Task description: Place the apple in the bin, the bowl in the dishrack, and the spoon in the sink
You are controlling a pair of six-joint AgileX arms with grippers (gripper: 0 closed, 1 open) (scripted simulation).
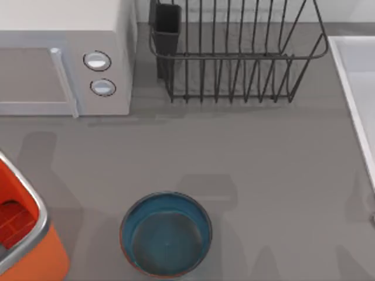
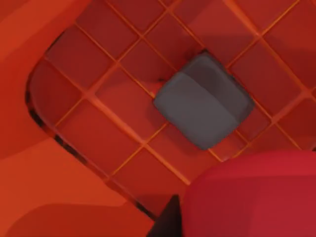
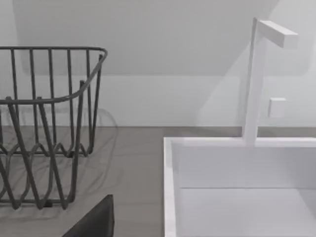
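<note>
The apple (image 2: 252, 197) is bright red and sits close to the left wrist camera, over the red gridded inside of the bin (image 2: 98, 113). A dark part of my left gripper (image 2: 165, 224) shows right beside it; whether it holds the apple I cannot tell. The orange bin (image 1: 35, 257) with its silver rim stands at the table's front left. The teal bowl (image 1: 166, 235) stands upright at the front centre. The black dishrack (image 1: 234, 58) is at the back, the white sink (image 1: 351, 76) at the right edge. A dark part of my right gripper (image 3: 94, 222) shows near the dishrack (image 3: 44, 128) and the sink (image 3: 170, 187). The spoon is out of view.
A white microwave (image 1: 64, 58) with two round knobs stands at the back left. A grey squarish shape (image 2: 202, 106) lies on the bin floor. A white tap (image 3: 254, 79) rises behind the sink. Bare grey tabletop (image 1: 246, 152) lies between bowl, dishrack and sink.
</note>
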